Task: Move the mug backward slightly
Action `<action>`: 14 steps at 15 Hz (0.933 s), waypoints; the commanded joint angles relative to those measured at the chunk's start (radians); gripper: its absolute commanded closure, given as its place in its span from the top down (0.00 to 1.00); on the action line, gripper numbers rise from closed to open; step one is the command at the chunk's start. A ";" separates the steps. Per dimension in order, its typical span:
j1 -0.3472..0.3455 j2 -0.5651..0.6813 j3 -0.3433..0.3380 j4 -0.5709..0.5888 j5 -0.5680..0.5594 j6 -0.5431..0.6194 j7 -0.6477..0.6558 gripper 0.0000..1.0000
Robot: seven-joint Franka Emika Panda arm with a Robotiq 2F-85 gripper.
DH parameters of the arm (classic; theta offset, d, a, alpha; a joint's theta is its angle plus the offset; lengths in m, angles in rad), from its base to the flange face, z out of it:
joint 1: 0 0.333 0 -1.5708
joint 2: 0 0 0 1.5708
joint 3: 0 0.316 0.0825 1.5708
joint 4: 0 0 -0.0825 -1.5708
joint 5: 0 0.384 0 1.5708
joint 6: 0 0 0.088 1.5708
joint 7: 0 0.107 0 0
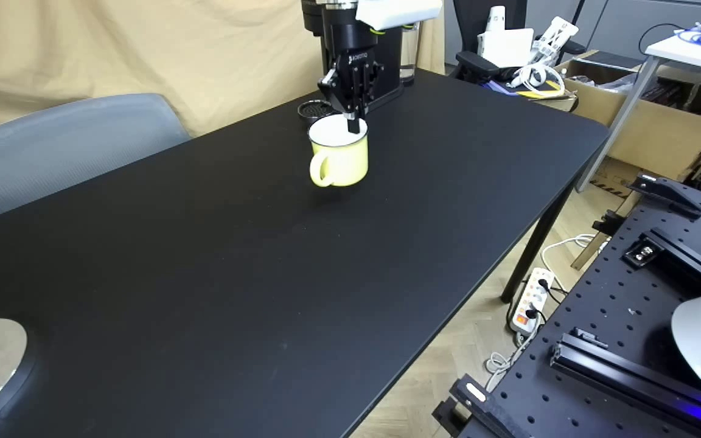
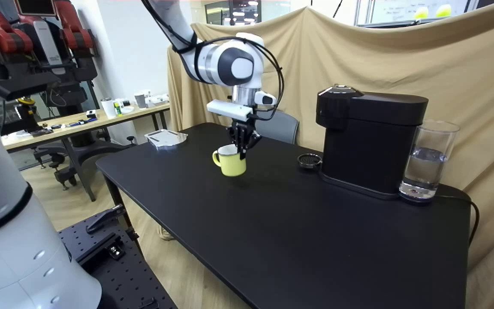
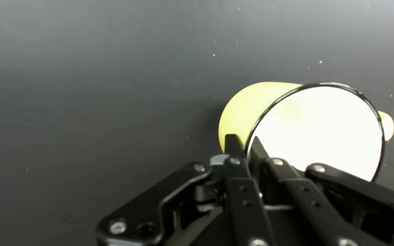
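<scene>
The pale-yellow mug [image 1: 350,163] has a white inside, a dark rim and a loop handle. It is over the black table [image 1: 216,292], slightly tilted, with a faint shadow below it; it seems a little above the surface. It also shows in an exterior view [image 2: 233,165] and in the wrist view [image 3: 248,106]. My gripper [image 1: 353,123] points down at the mug's rim, on the side away from the handle. In the wrist view the gripper [image 3: 244,143] has one finger inside the mug and one outside, closed on the wall. The lower finger inside is hidden.
A black coffee machine [image 2: 369,141] stands on the table with a round dark drip tray [image 2: 309,160] beside it and a glass water container [image 2: 427,167] behind. A flat pale tray [image 2: 165,138] lies at a table corner. A grey chair [image 1: 70,146] backs onto the table edge.
</scene>
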 commanded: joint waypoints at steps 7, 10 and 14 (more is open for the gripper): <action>-0.021 -0.208 -0.006 -0.363 0.071 0.163 -0.014 0.02; -0.033 -0.194 -0.010 -0.392 0.096 0.179 -0.024 0.02; -0.047 -0.180 -0.010 -0.412 0.139 0.210 -0.060 0.02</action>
